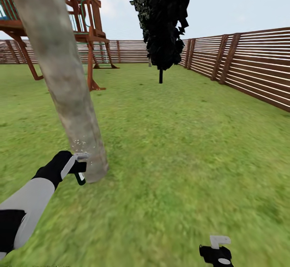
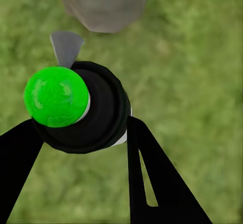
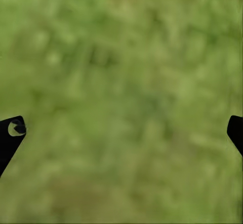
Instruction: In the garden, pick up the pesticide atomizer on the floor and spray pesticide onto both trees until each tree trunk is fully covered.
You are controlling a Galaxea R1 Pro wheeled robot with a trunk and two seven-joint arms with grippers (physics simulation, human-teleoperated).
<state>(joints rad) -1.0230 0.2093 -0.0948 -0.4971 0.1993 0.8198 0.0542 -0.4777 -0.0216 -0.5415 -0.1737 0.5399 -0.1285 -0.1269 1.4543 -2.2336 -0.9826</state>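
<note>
My left gripper (image 1: 77, 167) is shut on the pesticide atomizer (image 1: 81, 177), low and right beside the base of the near tree trunk (image 1: 64, 85). A few pale spray specks float against the bark just above the gripper. In the left wrist view the atomizer (image 2: 96, 112) is a dark round bottle with a bright green top and a grey nozzle, held between the black fingers (image 2: 157, 183), nozzle toward the trunk (image 2: 104, 3). The second tree (image 1: 163, 21), with dark jagged foliage, stands far across the lawn. My right gripper (image 1: 217, 246) hangs open over grass (image 3: 124, 130).
Green lawn (image 1: 181, 146) spreads all around. A brown slat fence (image 1: 249, 69) runs along the right side and the back. A wooden playset (image 1: 86, 25) stands behind the near trunk at the left.
</note>
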